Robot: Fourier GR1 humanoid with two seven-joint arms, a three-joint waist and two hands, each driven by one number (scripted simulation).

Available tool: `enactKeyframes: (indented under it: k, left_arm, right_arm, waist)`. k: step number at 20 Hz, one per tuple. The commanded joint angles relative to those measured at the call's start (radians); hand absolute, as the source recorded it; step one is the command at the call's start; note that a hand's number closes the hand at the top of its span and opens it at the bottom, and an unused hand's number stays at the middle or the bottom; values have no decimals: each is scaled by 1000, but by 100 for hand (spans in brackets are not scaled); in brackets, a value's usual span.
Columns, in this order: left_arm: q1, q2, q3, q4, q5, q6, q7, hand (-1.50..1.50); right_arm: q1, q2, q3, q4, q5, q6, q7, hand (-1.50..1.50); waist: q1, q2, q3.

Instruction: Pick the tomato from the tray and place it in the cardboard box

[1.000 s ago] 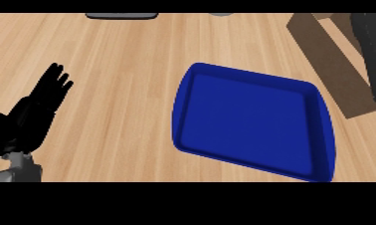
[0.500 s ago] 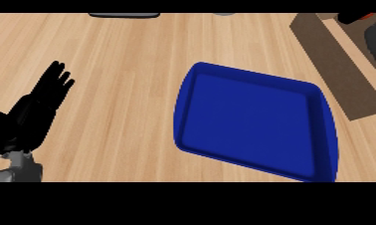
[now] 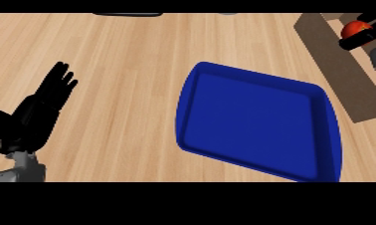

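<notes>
The round red tomato (image 3: pixel 356 28) sits over the brown cardboard box (image 3: pixel 334 52), pinched by the right hand's (image 3: pixel 358 41) black fingers. Released off-centre, it might strike the box wall. Beside the box, the blue plastic tray (image 3: pixel 257 122); farther, the left hand (image 3: pixel 40 109) rests open.

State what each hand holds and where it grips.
Right hand has the tomato over the cardboard box, fingers at its lower side. Left hand holds nothing.

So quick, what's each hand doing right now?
Left hand: open, fingers straight, resting at the left edge.
Right hand: only fingers show at the tomato over the cardboard box; grip cannot be told.
</notes>
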Motion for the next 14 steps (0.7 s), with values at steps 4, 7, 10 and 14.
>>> enactKeyframes:
  k: [4,7,10,14]
  left_arm:
    - [-54,8,10,34,-7,15,5,0]
    - [-23,7,4,-22,17,4,45,0]
    - [-35,17,26,36,12,5,21,0]
    - [-16,-3,0,48,-13,-3,-26,0]
  right_arm:
    - [81,5,-61,60,-75,-21,-158,-150]
    - [50,-6,-87,28,-108,-55,-212,-150]
    - [48,32,-195,-47,-224,-184,-253,-150]
    - [56,27,-307,-95,-349,-248,-325,-150]
  waist:
    - [-8,-1,1]
    - [-1,-3,1]
    - [-22,-10,1]
    - [-25,-7,1]
